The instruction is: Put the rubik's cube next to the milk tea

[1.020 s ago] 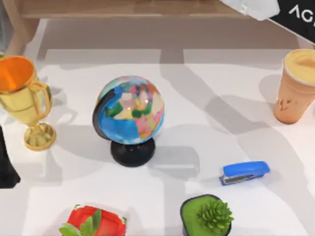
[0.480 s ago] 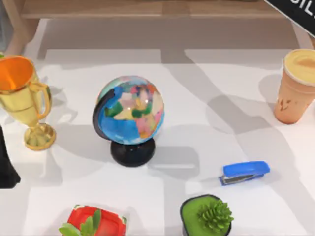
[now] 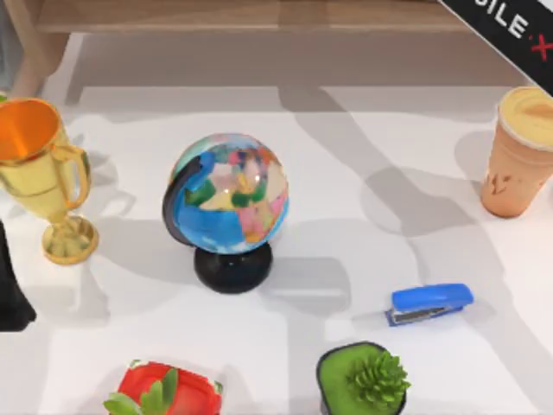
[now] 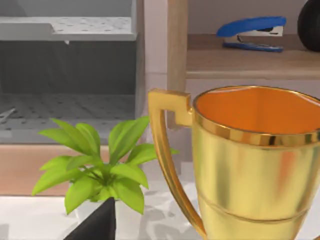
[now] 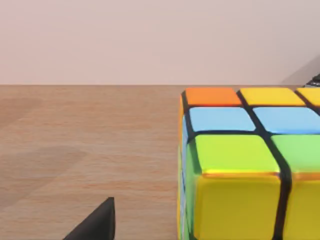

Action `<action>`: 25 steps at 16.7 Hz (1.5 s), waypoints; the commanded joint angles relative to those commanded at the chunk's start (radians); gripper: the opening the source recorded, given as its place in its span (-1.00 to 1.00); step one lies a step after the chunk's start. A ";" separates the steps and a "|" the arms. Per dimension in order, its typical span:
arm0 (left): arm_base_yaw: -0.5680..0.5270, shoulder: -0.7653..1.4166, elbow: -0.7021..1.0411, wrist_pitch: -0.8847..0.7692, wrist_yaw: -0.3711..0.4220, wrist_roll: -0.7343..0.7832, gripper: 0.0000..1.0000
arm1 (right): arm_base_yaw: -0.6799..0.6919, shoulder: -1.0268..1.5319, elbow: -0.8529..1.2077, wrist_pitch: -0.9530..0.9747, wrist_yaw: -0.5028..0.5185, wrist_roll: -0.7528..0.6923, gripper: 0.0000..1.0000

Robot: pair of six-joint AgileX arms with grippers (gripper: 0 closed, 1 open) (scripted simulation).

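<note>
The rubik's cube, with orange, yellow, blue and green squares on a black grid, sits on a wooden surface and looms close in the right wrist view. A dark tip of my right gripper lies beside it, apart from it. From above, my right arm crosses the top right corner, over the wooden shelf. The milk tea, a tan cup with a creamy lid, stands upright at the table's right edge. My left arm is parked at the left edge.
A gold trophy stands at the left and a globe in the middle. Toward the front are a blue stapler, a green potted succulent and a red pot. Bare table lies left of the milk tea.
My right arm has come further into the top right corner of the top view, so more of it shows. The things on the table have not moved.
</note>
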 joint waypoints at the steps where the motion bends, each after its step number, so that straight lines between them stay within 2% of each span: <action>1: 0.000 0.000 0.000 0.000 0.000 0.000 1.00 | 0.000 0.000 0.000 0.000 0.000 0.000 1.00; 3: 0.000 0.000 0.000 0.000 0.000 0.000 1.00 | 0.000 0.000 0.000 0.000 0.000 0.000 1.00; 16: 0.000 0.000 0.000 0.000 0.000 0.000 1.00 | 0.000 0.000 0.000 0.000 0.000 0.000 -0.96; 25: 0.000 0.000 0.000 0.000 0.000 0.000 1.00 | 0.004 -0.001 0.000 0.000 -0.001 0.002 -1.00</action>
